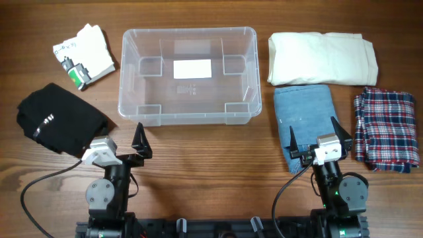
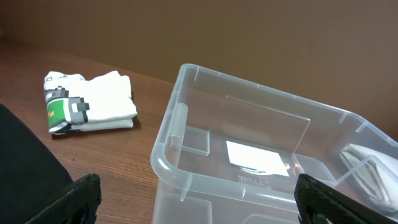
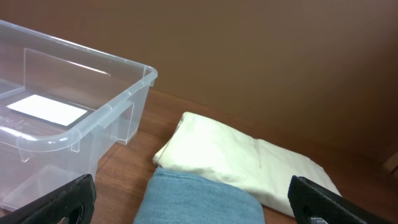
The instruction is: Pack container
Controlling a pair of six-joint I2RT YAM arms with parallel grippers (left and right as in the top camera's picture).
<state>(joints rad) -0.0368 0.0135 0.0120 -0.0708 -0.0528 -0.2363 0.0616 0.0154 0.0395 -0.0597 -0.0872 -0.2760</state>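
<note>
The clear plastic container (image 1: pixel 187 74) sits empty at the table's far middle, a white label (image 1: pixel 192 68) on its bottom; it also shows in the left wrist view (image 2: pixel 261 162) and the right wrist view (image 3: pixel 68 106). My left gripper (image 1: pixel 122 147) is open and empty, in front of the container's near left corner. My right gripper (image 1: pixel 316 143) is open and empty over the near end of a folded blue denim garment (image 1: pixel 306 122). A folded cream garment (image 1: pixel 322 58), a plaid garment (image 1: pixel 386 129), a black garment (image 1: pixel 59 121) and a white printed garment (image 1: pixel 84 55) lie around.
The cream garment (image 3: pixel 242 162) lies behind the denim (image 3: pixel 199 199) right of the container. The white printed garment (image 2: pixel 90 102) lies left of the container. Cables trail from both arm bases at the table's near edge.
</note>
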